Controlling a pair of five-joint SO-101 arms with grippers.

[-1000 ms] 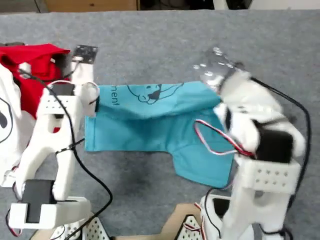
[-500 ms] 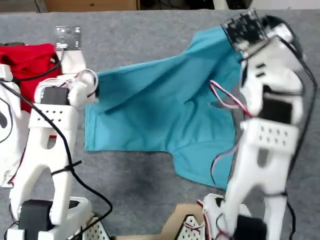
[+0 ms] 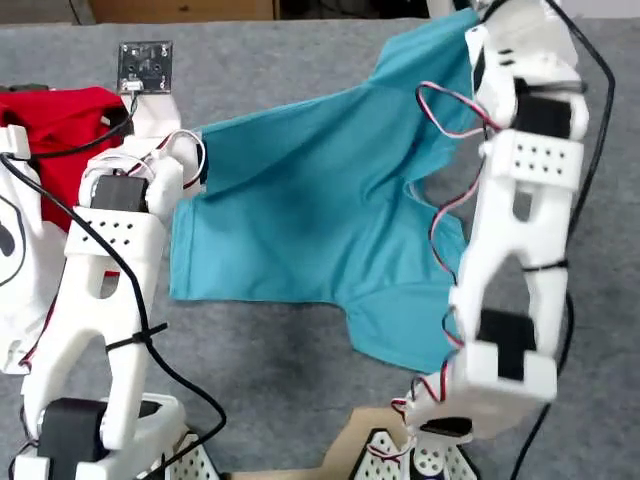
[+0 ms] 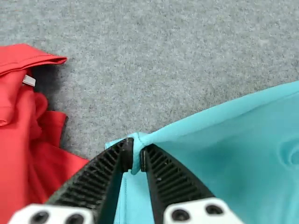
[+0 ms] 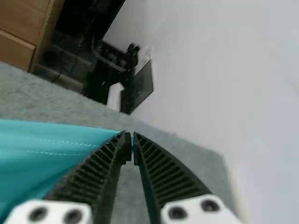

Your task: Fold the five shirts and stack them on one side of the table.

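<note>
Just beside the red shirt (image 3: 60, 125) on the desk (image 3: 300, 60), the soft, limp teal shirt (image 3: 320, 220) stretches between the left pincer (image 4: 134, 150) and right pincer (image 5: 129, 140), each clenched on a corner, probably the best holds.

The right arm (image 3: 520, 190) has swung from the middle of the worktop (image 3: 300, 70) to its far edge — its jaws drawing the teal shirt (image 3: 320, 220) open; the folded-over printed flap now spreads plain side up.
</note>
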